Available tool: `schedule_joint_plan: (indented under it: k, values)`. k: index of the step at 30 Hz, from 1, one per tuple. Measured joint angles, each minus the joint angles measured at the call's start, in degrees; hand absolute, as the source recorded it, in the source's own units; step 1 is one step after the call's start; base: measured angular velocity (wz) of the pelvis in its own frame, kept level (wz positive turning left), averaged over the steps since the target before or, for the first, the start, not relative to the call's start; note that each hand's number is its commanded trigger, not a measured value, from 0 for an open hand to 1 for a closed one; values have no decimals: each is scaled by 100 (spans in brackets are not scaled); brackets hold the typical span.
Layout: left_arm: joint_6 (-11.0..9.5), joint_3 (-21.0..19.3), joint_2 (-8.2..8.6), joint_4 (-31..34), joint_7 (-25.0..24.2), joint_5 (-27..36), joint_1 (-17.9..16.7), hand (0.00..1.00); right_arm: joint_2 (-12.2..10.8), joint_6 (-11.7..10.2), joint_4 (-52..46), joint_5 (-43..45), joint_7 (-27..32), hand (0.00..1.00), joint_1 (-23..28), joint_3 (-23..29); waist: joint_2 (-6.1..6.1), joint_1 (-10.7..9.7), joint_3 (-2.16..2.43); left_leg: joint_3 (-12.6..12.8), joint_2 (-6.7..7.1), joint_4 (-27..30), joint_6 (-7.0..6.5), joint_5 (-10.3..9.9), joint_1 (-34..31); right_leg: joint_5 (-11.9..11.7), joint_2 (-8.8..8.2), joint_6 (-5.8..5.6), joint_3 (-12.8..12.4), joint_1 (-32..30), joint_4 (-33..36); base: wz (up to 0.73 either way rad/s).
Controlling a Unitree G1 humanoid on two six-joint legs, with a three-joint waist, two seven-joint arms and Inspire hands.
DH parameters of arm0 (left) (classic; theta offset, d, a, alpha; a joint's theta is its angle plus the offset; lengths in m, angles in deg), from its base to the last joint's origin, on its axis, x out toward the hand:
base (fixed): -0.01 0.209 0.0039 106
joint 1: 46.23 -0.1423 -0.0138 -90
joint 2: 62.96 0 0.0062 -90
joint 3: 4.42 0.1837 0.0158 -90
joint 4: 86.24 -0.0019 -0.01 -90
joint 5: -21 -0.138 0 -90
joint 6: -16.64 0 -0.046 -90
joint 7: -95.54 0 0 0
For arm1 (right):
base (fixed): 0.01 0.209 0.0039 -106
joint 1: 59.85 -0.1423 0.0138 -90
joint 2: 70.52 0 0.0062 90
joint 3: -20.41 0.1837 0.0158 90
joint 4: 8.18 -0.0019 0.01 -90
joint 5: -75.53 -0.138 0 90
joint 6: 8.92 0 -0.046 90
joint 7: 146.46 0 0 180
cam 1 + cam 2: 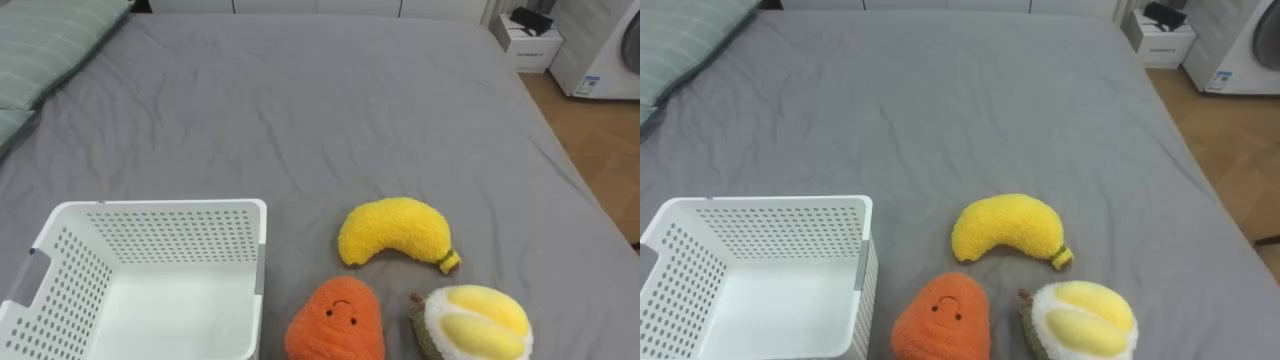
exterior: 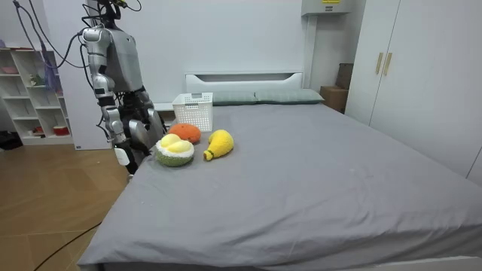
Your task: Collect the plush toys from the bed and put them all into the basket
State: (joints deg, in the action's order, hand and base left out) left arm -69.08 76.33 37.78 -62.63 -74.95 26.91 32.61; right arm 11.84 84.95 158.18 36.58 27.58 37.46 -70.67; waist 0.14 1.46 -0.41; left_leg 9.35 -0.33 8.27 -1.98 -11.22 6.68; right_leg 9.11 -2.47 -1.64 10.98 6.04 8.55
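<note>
You had the robot standing upright at the room view's left edge, right arm hanging straight down, right hand (image 2: 121,156) low beside its thigh.

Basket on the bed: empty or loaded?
Empty as far as visible: basket interior is bare; banana, orange plush and durian plush lie outside.

No readable text anywhere, small blue sticker (image 1: 588,86) on the white appliance (image 1: 605,50) too small to make out
</note>
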Motion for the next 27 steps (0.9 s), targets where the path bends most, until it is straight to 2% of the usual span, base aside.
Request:
schedule_joint_plan:
  k: [13, 16, 19, 22, 25, 27]
  values:
    - [4, 153, 10, -3, 37, 20, 39, 0, -3, 7, 13, -8, -20, 0, -22, -7, 20, -35, -1, 24, -3, -3, 1, -1, -1, 2, 1, 2, -15, -12, 3, 0]
    - [19, 142, 9, 1, 39, 18, 40, 0, -9, 76, 40, -139, 25, 0, -9, -1, 51, -36, 11, 24, -5, -8, 1, -1, -9, 2, 9, 2, -32, -20, 5, 0]
    - [39, 32, 11, -2, 59, 22, -2, 0, -15, 107, 46, -332, 144, 0, 44, 117, 58, -33, 16, 64, -7, -53, 6, 2, 50, 2, 28, 2, -141, -10, 2, -8]
    - [39, -254, 8, -1, 80, 16, -81, 0, -15, 142, 73, -647, 212, 0, 192, 449, 58, -52, 13, 80, -8, -63, 6, 1, 94, 2, 27, 2, -144, 10, 4, -3]
    - [41, -414, -33, -12, 82, 41, -134, 0, 21, 216, 167, -890, 281, 0, 299, 962, 68, -188, 15, 80, -11, -65, 6, 1, 90, 5, 27, 3, -134, 28, 10, 0]
    - [41, -527, -87, 15, 82, 128, -228, 0, 51, 241, 109, -1030, 468, 0, 369, 1329, 129, -291, 44, 93, -12, -64, 6, 1, 108, 27, 23, 8, -157, 18, 21, -2]
